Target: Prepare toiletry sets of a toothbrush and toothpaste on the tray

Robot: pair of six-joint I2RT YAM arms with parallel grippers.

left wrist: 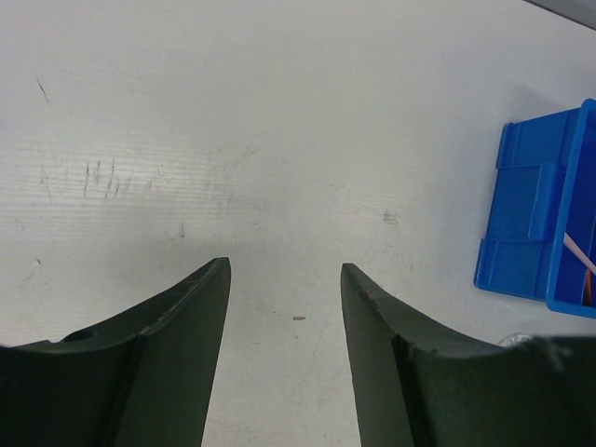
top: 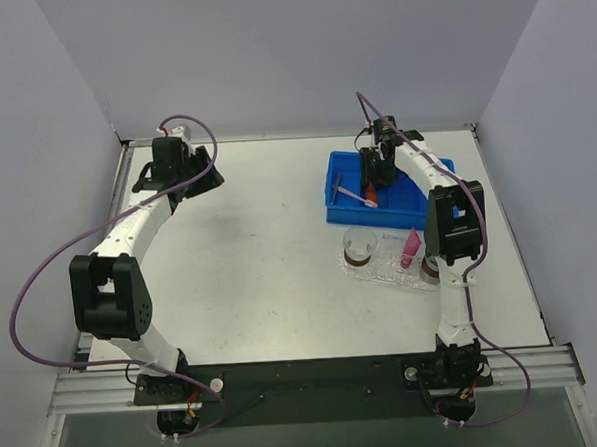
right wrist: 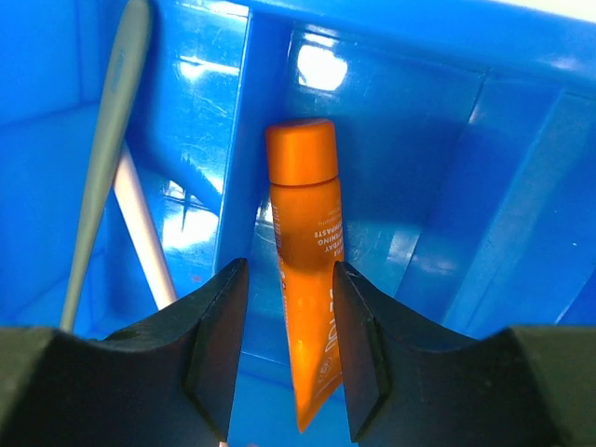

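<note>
Orange toothpaste (right wrist: 303, 233) straddled by right pincer (right wrist: 289, 268), plain from its wrist, grip unclear, left pincer (left wrist: 284, 265) spread, empty.

Table (top: 261, 275): white, matte, with faint dark scuffs (left wrist: 102, 177) ahead and left of the left gripper (left wrist: 284, 270).
Walls (top: 300, 53): plain pale grey-lilac, beyond that gripper and to both sides.
Rail (top: 97, 394): silver metal, behind it at the table's near edge.
Light: even, soft shadows.
</note>
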